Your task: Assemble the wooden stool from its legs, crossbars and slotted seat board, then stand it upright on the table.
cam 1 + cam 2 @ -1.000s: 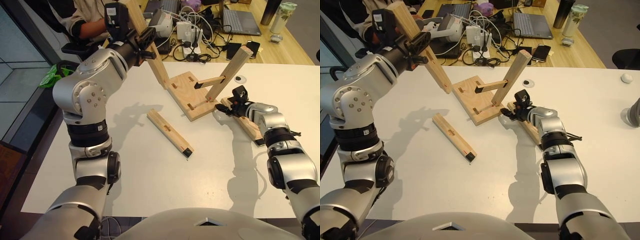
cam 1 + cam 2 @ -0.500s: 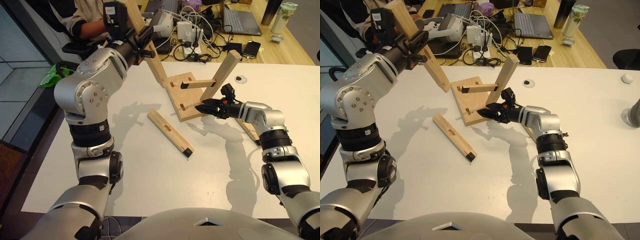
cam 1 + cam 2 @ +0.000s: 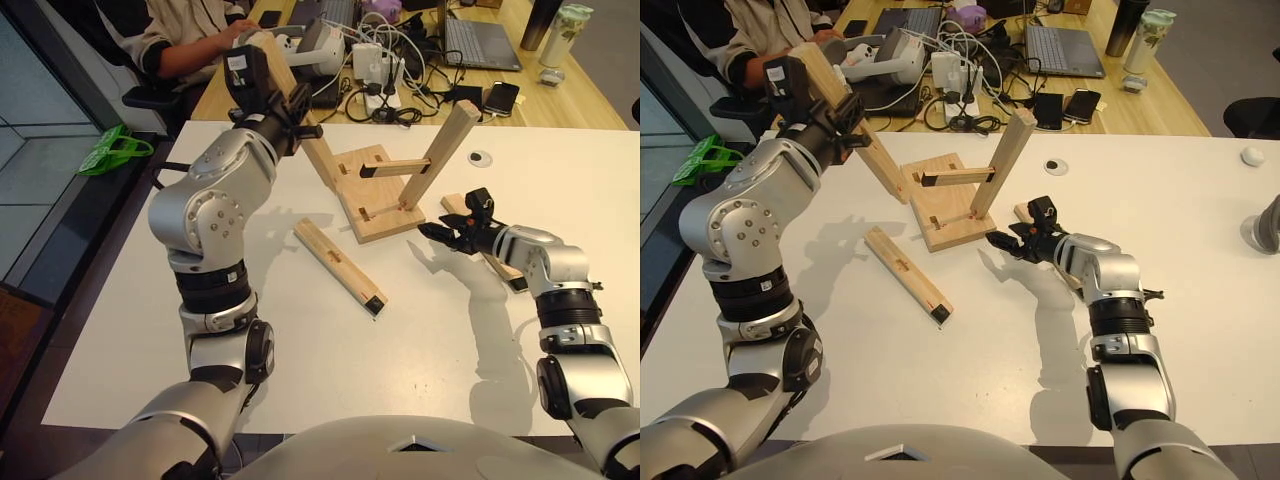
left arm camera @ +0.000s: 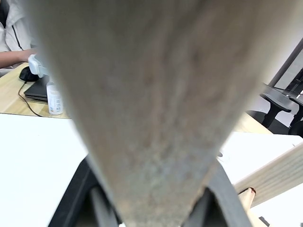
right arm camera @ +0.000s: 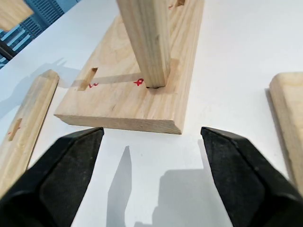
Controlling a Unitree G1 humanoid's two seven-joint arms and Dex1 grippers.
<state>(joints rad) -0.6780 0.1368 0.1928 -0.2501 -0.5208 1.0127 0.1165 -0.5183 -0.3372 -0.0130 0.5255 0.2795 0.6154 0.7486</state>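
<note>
Beside the tilted seat board [image 3: 385, 205], fingers of the right gripper [image 3: 430, 233] stand open, while the left gripper [image 3: 295, 112] apparently clamps a leg [image 3: 322, 155] slanting up-left from the board.

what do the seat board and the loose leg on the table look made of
Seat board: pale unfinished wood, likely pine; grain lines and raw cut slots show, no gloss. Loose leg: same light bare wood, with a black end cap, probably rubber or plastic.

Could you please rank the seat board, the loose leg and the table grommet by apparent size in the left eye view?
1. Seat board, largest by area.
2. Loose leg, longer but narrower.
3. Grommet, by far the smallest.
</note>
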